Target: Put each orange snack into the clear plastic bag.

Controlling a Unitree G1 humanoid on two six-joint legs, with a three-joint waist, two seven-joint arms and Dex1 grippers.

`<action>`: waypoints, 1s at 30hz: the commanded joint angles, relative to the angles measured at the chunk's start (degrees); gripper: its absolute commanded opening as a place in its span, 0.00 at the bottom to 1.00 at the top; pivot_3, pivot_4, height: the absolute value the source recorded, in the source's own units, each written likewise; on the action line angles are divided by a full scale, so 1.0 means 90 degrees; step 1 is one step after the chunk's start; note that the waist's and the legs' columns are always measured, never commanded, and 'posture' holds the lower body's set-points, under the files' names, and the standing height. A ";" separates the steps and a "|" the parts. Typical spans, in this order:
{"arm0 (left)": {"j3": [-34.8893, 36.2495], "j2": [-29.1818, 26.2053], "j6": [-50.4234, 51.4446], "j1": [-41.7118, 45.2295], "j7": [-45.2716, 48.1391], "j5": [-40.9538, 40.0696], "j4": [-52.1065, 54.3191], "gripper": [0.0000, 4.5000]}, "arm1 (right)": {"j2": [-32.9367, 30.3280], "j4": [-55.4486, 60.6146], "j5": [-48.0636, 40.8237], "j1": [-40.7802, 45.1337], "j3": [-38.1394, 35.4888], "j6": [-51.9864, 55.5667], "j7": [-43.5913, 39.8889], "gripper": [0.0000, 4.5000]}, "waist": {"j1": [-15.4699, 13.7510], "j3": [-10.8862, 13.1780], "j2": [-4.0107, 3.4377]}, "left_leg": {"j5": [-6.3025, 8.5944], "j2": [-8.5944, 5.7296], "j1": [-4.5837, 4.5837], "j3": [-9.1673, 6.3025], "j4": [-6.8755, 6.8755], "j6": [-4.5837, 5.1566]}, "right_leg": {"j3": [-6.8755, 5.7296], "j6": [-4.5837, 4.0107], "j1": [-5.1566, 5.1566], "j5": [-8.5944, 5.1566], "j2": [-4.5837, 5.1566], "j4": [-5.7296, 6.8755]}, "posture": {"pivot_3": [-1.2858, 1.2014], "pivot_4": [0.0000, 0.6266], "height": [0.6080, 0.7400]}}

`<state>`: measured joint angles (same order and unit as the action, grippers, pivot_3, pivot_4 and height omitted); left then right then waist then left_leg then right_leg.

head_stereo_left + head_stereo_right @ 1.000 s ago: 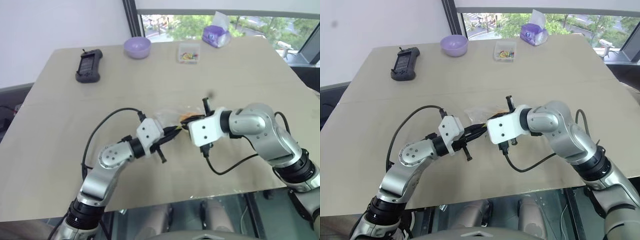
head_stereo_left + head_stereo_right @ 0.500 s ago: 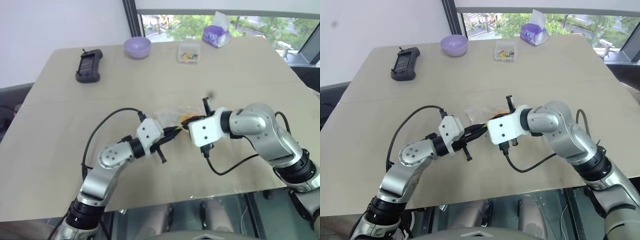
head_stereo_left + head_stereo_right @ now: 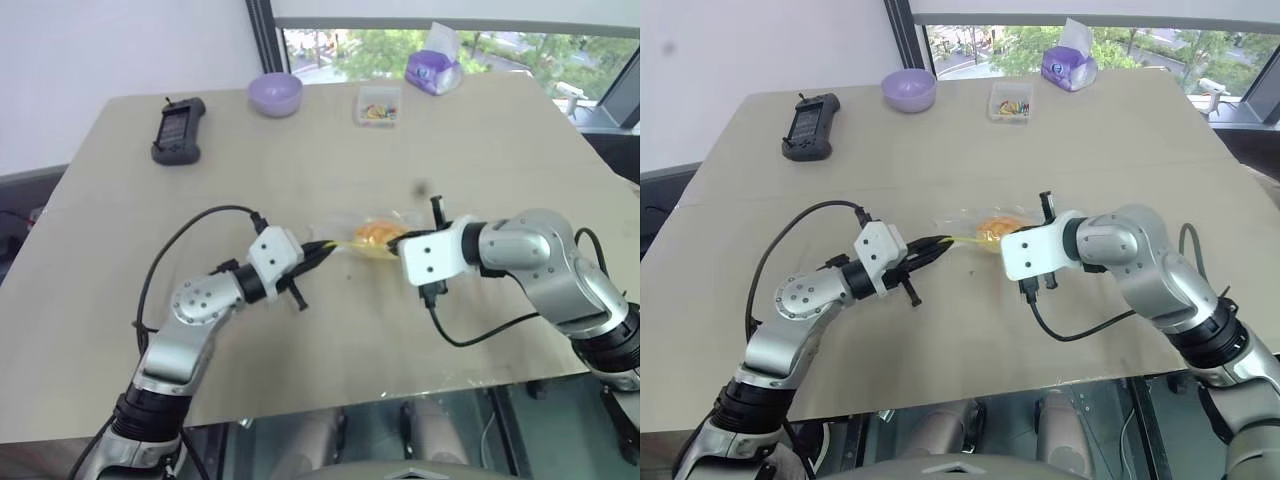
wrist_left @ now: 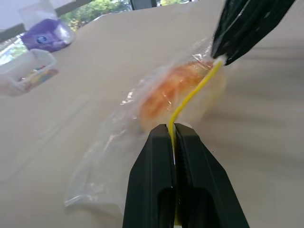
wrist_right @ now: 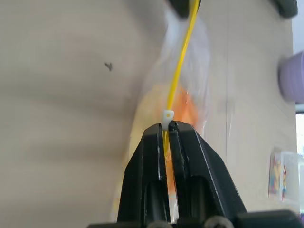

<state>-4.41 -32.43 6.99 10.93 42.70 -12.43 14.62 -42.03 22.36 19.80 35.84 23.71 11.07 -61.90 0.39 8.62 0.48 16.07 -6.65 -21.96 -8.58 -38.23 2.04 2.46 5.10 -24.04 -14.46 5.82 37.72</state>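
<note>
The clear plastic bag (image 3: pixel 350 228) lies mid-table with the orange snack (image 3: pixel 378 233) inside it. Its yellow seal strip (image 4: pixel 192 95) is stretched taut between my two grippers. The left gripper (image 3: pixel 325 245) is shut on the strip's left end, and its fingertips (image 4: pixel 161 137) pinch the strip in the left wrist view. At the other end, the right gripper (image 3: pixel 398 247) is shut on the strip beside a small white slider (image 5: pixel 167 114). The snack (image 5: pixel 184 107) shows through the film just beyond the right gripper's tips.
At the table's far side stand a purple bowl (image 3: pixel 275 94), a small clear box of colourful bits (image 3: pixel 378 105) and a purple tissue pack (image 3: pixel 432 68). A black handheld device (image 3: pixel 178 130) lies at the far left. Black cables loop from both wrists over the table.
The grippers have drawn apart, the left one leftward and the right one rightward. The seal strip is now stretched between them and the bagged snack shows in the gap.
</note>
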 commanded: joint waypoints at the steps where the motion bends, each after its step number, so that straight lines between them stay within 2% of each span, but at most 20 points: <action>1: 0.0439 -0.0161 -0.0222 0.0046 -0.0122 0.0114 -0.0193 0.00 | -0.0293 -0.0093 0.0098 -0.0159 -0.0413 0.0128 0.0087 0.04 | -0.0005 0.0001 0.0002 | 0.0000 0.0000 -0.0001 -0.0001 0.0000 0.0000 | -0.0001 0.0000 0.0000 0.0000 0.0000 -0.0001 | 0.52 0.24 0.97; 9: 0.0544 -0.0173 -0.0239 -0.0022 -0.0190 0.0149 -0.0242 0.00 | -0.0729 -0.0308 0.0225 -0.0395 -0.0634 0.0271 0.0211 0.04 | -0.0003 0.0005 0.0005 | 0.0000 0.0000 -0.0004 -0.0002 0.0000 0.0000 | -0.0003 0.0000 -0.0002 0.0000 0.0002 -0.0002 | 0.52 0.24 0.97; 13: 0.0517 -0.0078 -0.0090 -0.0007 -0.0243 0.0066 -0.0161 0.00 | -0.0630 -0.0308 0.0097 -0.0372 -0.0664 0.0333 0.0224 0.04 | 0.0007 0.0005 0.0005 | 0.0000 0.0000 -0.0003 -0.0002 0.0001 0.0000 | -0.0002 0.0000 -0.0002 0.0000 0.0002 -0.0001 | 0.52 0.24 0.97; 17: 0.0402 0.0005 0.0037 -0.0032 -0.0216 -0.0018 -0.0025 0.00 | -0.0448 -0.0211 -0.0086 -0.0370 -0.0655 0.0472 0.0214 0.31 | 0.0001 0.0006 0.0006 | 0.0000 0.0000 -0.0004 -0.0002 0.0000 0.0000 | -0.0002 0.0000 -0.0002 0.0000 0.0002 0.0000 | 0.52 0.24 0.97; 18: 0.0383 0.0024 0.0077 -0.0047 -0.0202 -0.0054 0.0009 0.00 | -0.0446 -0.0212 -0.0063 -0.0375 -0.0655 0.0451 0.0251 0.44 | 0.0000 0.0006 0.0006 | 0.0000 0.0000 -0.0004 -0.0002 0.0000 0.0000 | -0.0002 0.0000 -0.0002 0.0000 0.0002 -0.0001 | 0.52 0.24 0.97; 19: 0.0377 0.0045 0.0184 -0.0074 -0.0140 -0.0177 0.0068 0.00 | -0.0477 -0.0194 -0.0085 -0.0399 -0.0658 0.0459 0.0211 0.48 | -0.0001 0.0006 0.0006 | 0.0000 0.0000 -0.0004 -0.0002 0.0000 0.0000 | -0.0002 0.0000 -0.0002 0.0000 0.0003 -0.0001 | 0.52 0.24 0.97; 21: 0.0378 0.0067 0.0253 -0.0107 -0.0093 -0.0256 0.0148 0.15 | -0.0562 -0.0171 -0.0122 -0.0438 -0.0660 0.0398 0.0124 0.51 | -0.0001 0.0006 0.0006 | 0.0000 0.0000 -0.0005 -0.0002 0.0000 0.0000 | -0.0003 0.0000 -0.0002 0.0000 0.0003 -0.0002 | 0.52 0.24 0.97; 22: 0.0396 0.0099 0.0245 -0.0118 -0.0124 -0.0274 0.0189 0.19 | -0.0578 -0.0145 -0.0182 -0.0467 -0.0702 0.0422 0.0096 0.51 | -0.0003 0.0006 0.0006 | 0.0000 0.0000 -0.0005 -0.0002 0.0000 0.0000 | -0.0003 0.0000 -0.0002 0.0000 0.0003 -0.0002 | 0.52 0.24 0.97; 24: 0.0451 0.0141 0.0274 -0.0147 -0.0187 -0.0334 0.0316 0.41 | -0.0609 -0.0045 -0.0451 -0.0568 -0.0859 0.0566 -0.0021 0.51 | -0.0006 0.0006 0.0006 | 0.0000 0.0000 -0.0005 -0.0003 0.0000 0.0000 | -0.0004 0.0000 -0.0002 0.0000 0.0003 -0.0002 | 0.52 0.24 0.97; 25: 0.0489 0.0134 0.0324 -0.0191 -0.0184 -0.0386 0.0408 0.48 | -0.0629 0.0025 -0.0649 -0.0653 -0.0976 0.0657 -0.0093 0.51 | -0.0009 0.0007 0.0007 | 0.0000 0.0000 -0.0005 -0.0003 0.0000 0.0000 | -0.0004 0.0000 -0.0002 0.0000 0.0003 -0.0002 | 0.52 0.24 0.97; 28: 0.0879 -0.0108 0.0662 -0.0511 0.0048 -0.0880 0.0742 0.48 | -0.0536 0.0312 -0.1606 -0.1035 -0.1694 0.1187 -0.0220 0.51 | -0.0003 0.0007 0.0008 | 0.0000 0.0001 -0.0005 -0.0003 0.0001 0.0000 | -0.0002 0.0000 -0.0002 0.0000 0.0010 -0.0002 | 0.52 0.24 0.97; 30: 0.1434 -0.0394 0.1070 -0.0800 0.0261 -0.1439 0.0914 0.48 | -0.0516 0.0360 -0.2272 -0.1503 -0.2385 0.1519 -0.0281 0.51 | 0.0009 0.0010 0.0012 | 0.0000 0.0004 -0.0006 -0.0004 0.0003 0.0000 | -0.0001 0.0000 -0.0002 0.0000 0.0011 -0.0003 | 0.52 0.24 0.97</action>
<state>2.73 -33.81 14.09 5.06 43.47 -20.85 19.75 -46.10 23.67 4.74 24.07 8.56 22.15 -63.71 0.47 8.71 0.59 16.09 -6.54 -22.02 -8.63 -38.19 2.04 2.45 5.10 -24.06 -14.46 5.93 37.65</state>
